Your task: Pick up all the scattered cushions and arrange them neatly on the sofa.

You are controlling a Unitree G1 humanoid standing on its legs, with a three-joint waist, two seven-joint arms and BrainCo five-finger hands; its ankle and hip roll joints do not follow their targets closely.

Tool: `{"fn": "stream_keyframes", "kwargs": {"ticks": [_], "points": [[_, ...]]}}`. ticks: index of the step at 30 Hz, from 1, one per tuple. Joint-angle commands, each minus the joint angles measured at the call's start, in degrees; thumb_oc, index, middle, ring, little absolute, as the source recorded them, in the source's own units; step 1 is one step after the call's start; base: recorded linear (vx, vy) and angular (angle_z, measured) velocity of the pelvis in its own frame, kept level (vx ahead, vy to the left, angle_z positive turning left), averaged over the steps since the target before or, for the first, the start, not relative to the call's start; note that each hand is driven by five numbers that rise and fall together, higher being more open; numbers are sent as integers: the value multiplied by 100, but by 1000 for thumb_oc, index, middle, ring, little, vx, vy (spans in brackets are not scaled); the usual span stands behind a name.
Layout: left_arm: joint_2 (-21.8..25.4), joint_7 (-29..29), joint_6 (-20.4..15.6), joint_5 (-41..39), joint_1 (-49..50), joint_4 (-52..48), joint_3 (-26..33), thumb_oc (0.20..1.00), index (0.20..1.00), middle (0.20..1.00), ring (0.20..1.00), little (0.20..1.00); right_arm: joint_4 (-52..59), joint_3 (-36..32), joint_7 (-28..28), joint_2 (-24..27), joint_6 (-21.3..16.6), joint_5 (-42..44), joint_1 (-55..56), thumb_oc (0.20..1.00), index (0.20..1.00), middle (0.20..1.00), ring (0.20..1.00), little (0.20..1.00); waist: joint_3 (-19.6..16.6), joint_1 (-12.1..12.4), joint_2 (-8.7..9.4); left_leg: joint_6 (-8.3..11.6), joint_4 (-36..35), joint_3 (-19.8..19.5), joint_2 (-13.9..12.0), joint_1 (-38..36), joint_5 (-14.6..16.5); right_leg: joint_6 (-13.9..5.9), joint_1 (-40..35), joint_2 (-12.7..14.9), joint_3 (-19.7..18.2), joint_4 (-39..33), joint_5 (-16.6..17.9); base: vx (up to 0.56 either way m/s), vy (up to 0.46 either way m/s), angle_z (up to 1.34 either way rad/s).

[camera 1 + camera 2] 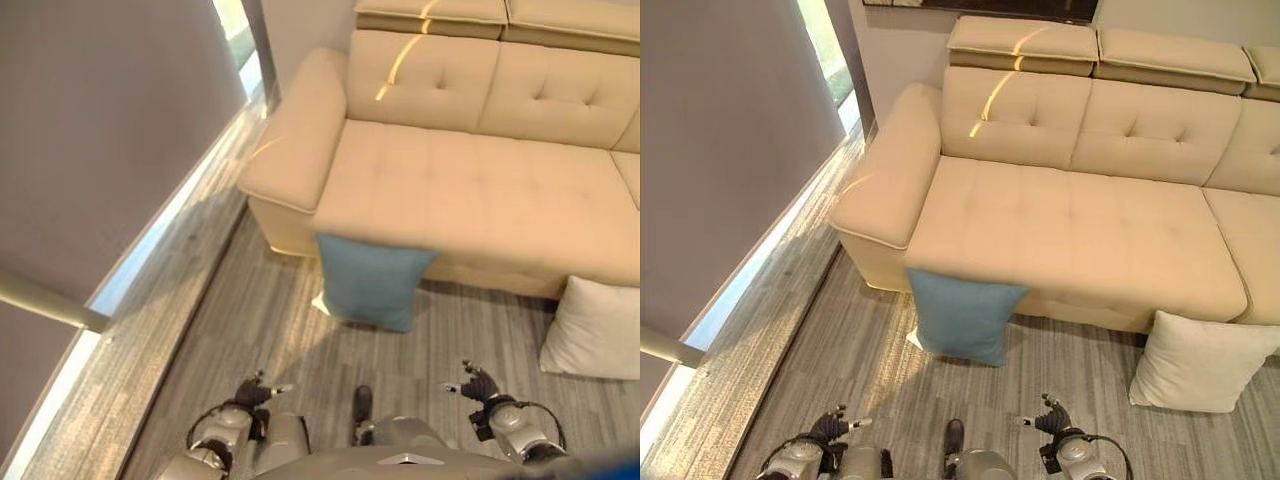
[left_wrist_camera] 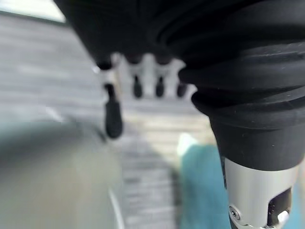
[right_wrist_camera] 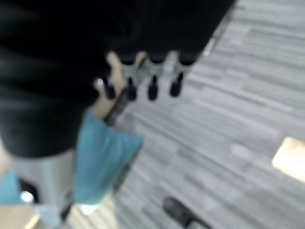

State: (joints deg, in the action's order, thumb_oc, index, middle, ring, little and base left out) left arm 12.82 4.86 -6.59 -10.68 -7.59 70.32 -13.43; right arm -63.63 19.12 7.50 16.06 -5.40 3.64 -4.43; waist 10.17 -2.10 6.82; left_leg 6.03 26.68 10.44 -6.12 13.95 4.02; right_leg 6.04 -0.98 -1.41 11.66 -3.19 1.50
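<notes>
A blue cushion (image 1: 965, 315) is standing on the grey plank floor (image 1: 870, 370), leaning against the front of the beige sofa (image 1: 1070, 225) toward twelve o'clock, while a white cushion (image 1: 1195, 362) is sitting on the floor at about two o'clock, touching the sofa's front edge. The left hand (image 1: 830, 428) is hanging low at seven o'clock and the right hand (image 1: 1052, 420) at five o'clock, both with relaxed, straightened fingers and holding nothing, well apart from either cushion.

You are looking at a living room of a home: a wide beige sofa (image 1: 1070, 220) stands on grey wood-pattern floor (image 1: 870, 380), beside a low window (image 1: 150, 235), with a blue cushion (image 1: 962, 315) and a white cushion (image 1: 1195, 362) against it.
</notes>
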Motion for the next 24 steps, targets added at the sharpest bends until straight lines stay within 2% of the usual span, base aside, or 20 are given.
{"fn": "stream_keyframes", "kwargs": {"ticks": [1,4,7,10,13,15,17,19,20,24], "points": [[119,18,-46,-147,15,50,-135,1000,1000,1000,1000,1000,59,62,95,299,-114,54,82,1000,1000,1000,1000,1000,38,32,-103,-416,-1049,-149,157,-148,-361,-670,2,318,-336,437,-573,292,97,-33],[108,49,-60,-348,92,125,-38,1000,1000,1000,1000,1000,38,48,133,312,-132,93,80,1000,1000,1000,1000,1000,84,203,-225,-271,-1766,-567,51,69,-950,-703,-321,165,-514,480,-855,350,129,-56],[109,3,-28,-331,153,192,22,1000,1000,1000,1000,1000,36,20,103,287,-125,84,153,1000,1000,1000,1000,1000,-1,216,-260,-288,-2038,-488,51,-102,-947,-743,-444,186,-505,557,-977,244,117,-54],[119,-15,-11,-282,220,211,66,1000,1000,1000,1000,1000,3,-9,102,233,-122,61,177,1000,1000,1000,1000,1000,-115,248,-226,-388,-1920,-437,235,-188,-791,-854,-433,352,-546,853,-1007,258,184,-42],[136,-1,-18,-247,245,190,78,1000,1000,1000,1000,1000,23,-1,96,192,-104,5,136,1000,1000,1000,1000,1000,-170,294,-206,-593,-1808,-343,443,-378,-447,-1022,-306,558,-590,1331,-956,210,189,-22],[166,19,-13,-227,250,156,85,1000,1000,1000,1000,1000,143,19,87,200,-108,-13,75,1000,1000,1000,1000,1000,-178,304,-220,-742,-1783,-245,537,-521,-294,-1181,-9,688,-629,1891,-634,147,175,-11],[215,23,-16,-239,250,126,103,1000,1000,1000,1000,1000,314,22,77,218,-118,-3,21,1000,1000,1000,1000,1000,-149,279,-267,-853,-1810,-180,586,-679,-188,-1253,271,768,-636,2404,-368,122,161,-20],[251,26,-26,-277,248,99,139,1000,1000,1000,1000,1000,422,-1,83,232,-127,-13,-9,1000,1000,1000,1000,1000,-146,277,-333,-917,-1847,-129,608,-843,-111,-1287,469,887,-414,2672,-255,153,129,-29],[285,28,-33,-321,225,49,173,1000,1000,1000,1000,1000,471,-10,90,257,-124,-17,-30,1000,1000,1000,1000,1000,-173,257,-376,-919,-1968,-105,630,-1022,-50,-1216,565,1020,-105,2467,-314,152,71,-36],[336,10,-24,-315,173,79,189,1000,1000,1000,1000,1000,447,-23,82,296,-97,-5,-111,1000,1000,1000,1000,1000,-172,178,-410,-894,-2059,-152,632,-1149,-23,-1159,715,1014,16,1884,-404,122,-22,-14]]}}
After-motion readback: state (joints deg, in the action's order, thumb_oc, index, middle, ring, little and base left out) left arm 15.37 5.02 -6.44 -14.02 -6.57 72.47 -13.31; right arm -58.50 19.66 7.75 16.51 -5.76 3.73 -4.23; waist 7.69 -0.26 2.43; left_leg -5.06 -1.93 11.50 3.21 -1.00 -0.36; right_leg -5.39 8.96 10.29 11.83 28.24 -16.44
